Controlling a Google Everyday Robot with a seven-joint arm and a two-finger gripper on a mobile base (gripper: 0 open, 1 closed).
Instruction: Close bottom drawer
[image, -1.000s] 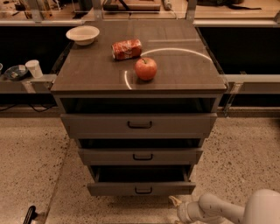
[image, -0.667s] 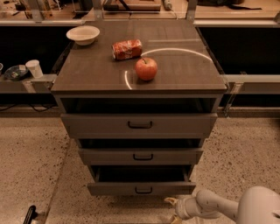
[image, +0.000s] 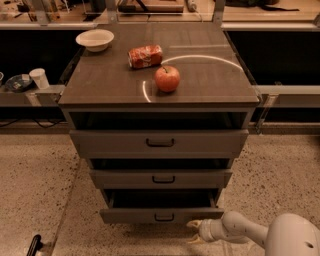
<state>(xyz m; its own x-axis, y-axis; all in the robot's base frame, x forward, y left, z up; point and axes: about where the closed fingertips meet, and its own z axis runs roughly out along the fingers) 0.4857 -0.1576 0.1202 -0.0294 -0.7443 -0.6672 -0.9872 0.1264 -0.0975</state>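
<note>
The bottom drawer (image: 161, 215) of the grey-brown cabinet (image: 159, 85) stands pulled out, its flat front and small dark handle (image: 164, 217) facing me. The middle drawer (image: 161, 178) and the top drawer (image: 159, 143) are also pulled out, less far. My gripper (image: 193, 232) is low at the front right, just below and to the right of the bottom drawer's front, its pale fingers (image: 193, 224) spread apart and empty. The white arm (image: 260, 234) comes in from the lower right.
On the cabinet top lie a red apple (image: 167, 78), a red soda can (image: 145, 56) and a white bowl (image: 95, 39). A white cup (image: 39, 78) and a dark bowl (image: 19, 82) sit on a ledge at left. A speckled floor (image: 35, 185) surrounds the cabinet.
My gripper has moved left and slightly up along the floor, closer to the bottom drawer's front right corner. The drawers have not moved.
</note>
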